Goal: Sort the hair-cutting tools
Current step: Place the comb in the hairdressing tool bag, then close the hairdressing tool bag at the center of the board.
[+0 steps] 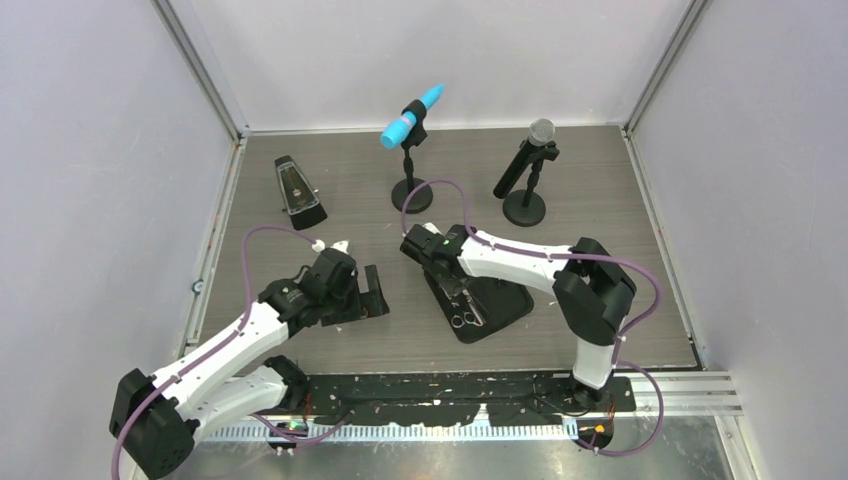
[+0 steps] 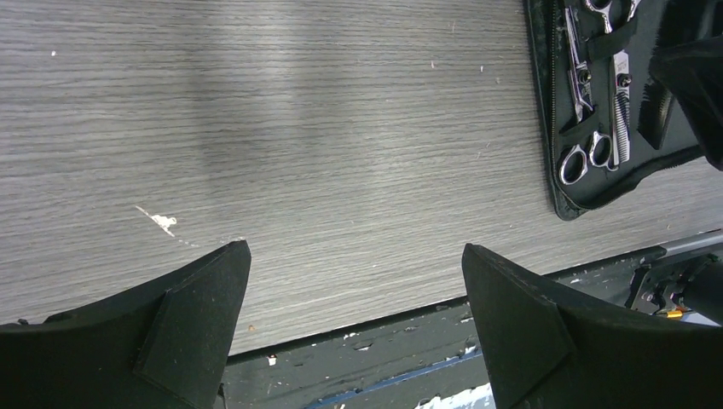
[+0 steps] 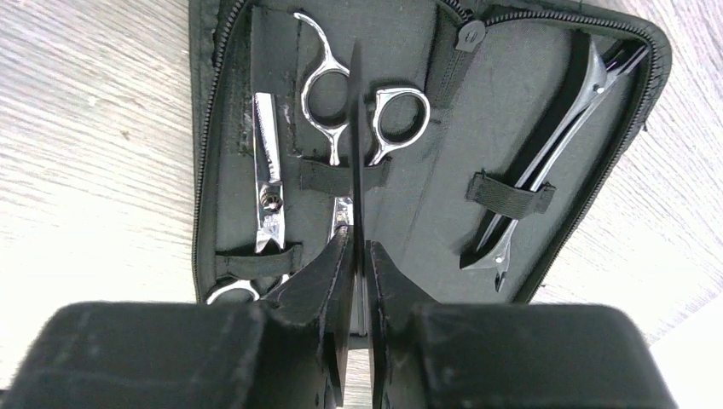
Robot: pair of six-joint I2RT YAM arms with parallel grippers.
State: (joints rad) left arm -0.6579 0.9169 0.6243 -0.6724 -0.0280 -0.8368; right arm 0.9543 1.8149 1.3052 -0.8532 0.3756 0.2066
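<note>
Pinched edge-on in the right gripper (image 3: 358, 256), the comb (image 3: 355, 128) could pivot and snag the strapped scissors (image 3: 312, 94) beneath. The left gripper (image 2: 354, 256) hangs spread, empty.

1. Grey wood-grain laminate table (image 2: 341, 128), with small white scuffs.
2. Black rectangular fabric zip case (image 3: 443, 170), with black straps.
3. Two shiny silver ring-handled scissors (image 3: 268, 170).
4. Two thin glossy black hair clips (image 3: 546, 145).
5. Long flat black comb (image 3: 356, 153).
6. Black pyramid-shaped metronome (image 1: 299, 190).
7. Bright blue plastic microphone (image 1: 411, 115) on a black stand.
8. Black microphone with silver mesh head (image 1: 528, 160).
9. Purple cables (image 1: 432, 182).
</note>
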